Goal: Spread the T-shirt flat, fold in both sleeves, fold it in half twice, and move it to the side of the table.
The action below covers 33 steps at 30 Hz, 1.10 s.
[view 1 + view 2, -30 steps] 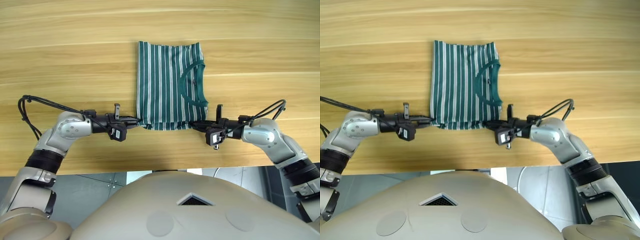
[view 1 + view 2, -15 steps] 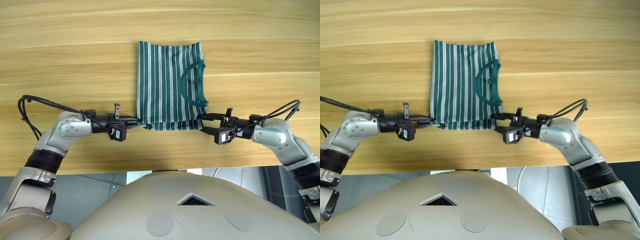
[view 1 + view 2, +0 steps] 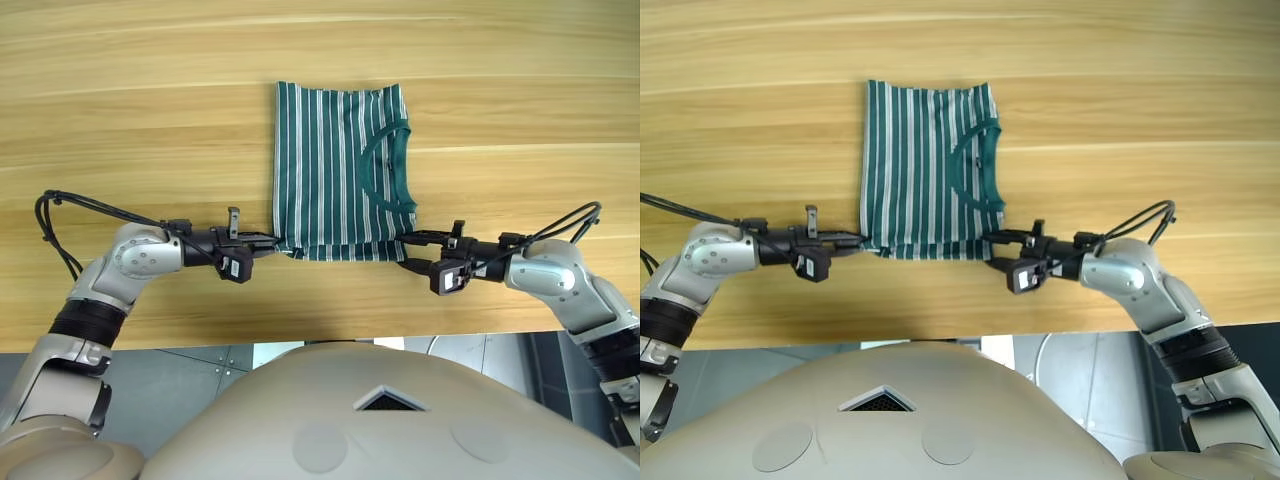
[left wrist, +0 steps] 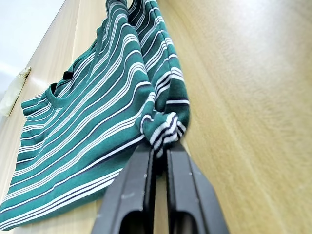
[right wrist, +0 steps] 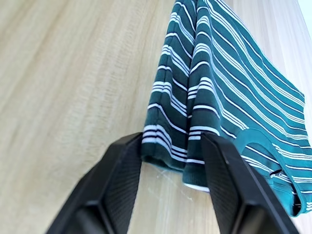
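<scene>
Lying on wood-grain table (image 3: 120, 100), folded striped T-shirt (image 3: 335, 170), grey floor (image 3: 180, 375) below

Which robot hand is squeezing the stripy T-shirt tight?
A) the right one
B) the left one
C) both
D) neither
B: the left gripper has its fingers shut on a corner of the T-shirt, while the right gripper has its fingers apart, with the cloth loose between them.

We see bare table (image 3: 520, 100) left, right and beyond the T-shirt (image 3: 335, 170). At its near hem the left gripper (image 3: 274, 240) clamps one corner and the right gripper (image 3: 404, 250) straddles the other, fingers spread. The table edge lies close on the near side of both.
</scene>
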Tool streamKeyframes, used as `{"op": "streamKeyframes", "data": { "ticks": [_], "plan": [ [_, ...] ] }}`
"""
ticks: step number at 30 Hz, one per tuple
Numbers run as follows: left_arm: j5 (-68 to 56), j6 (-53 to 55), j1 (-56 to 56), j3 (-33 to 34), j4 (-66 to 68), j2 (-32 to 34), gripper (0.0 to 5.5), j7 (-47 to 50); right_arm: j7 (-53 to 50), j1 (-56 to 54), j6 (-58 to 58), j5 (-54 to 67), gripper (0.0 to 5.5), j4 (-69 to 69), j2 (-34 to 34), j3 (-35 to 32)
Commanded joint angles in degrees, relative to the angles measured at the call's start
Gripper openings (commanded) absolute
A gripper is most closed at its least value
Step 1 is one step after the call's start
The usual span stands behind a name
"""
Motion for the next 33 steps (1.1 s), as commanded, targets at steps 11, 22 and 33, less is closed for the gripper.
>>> {"op": "streamKeyframes", "data": {
  "ticks": [11, 22, 33],
  "plan": [
    [1.05, -0.38, 0.15, -0.92, 0.78, 0.27, 0.15, 0.39, -0.96, -1.73, 2.72, -2.18, 3.74, 2.05, 2.18, -0.62],
    [0.93, -0.2, -0.08, -0.98, 0.48, 0.28, 0.15, 0.77, -0.59, -2.86, 3.54, -4.88, 3.76, 4.59, 2.51, 0.9],
    [0.86, -0.02, -0.36, -1.02, 0.3, 0.24, 0.15, 1.06, 0.59, -2.24, 2.51, -4.27, 1.76, 3.81, 1.6, 1.25]
  ]
}}
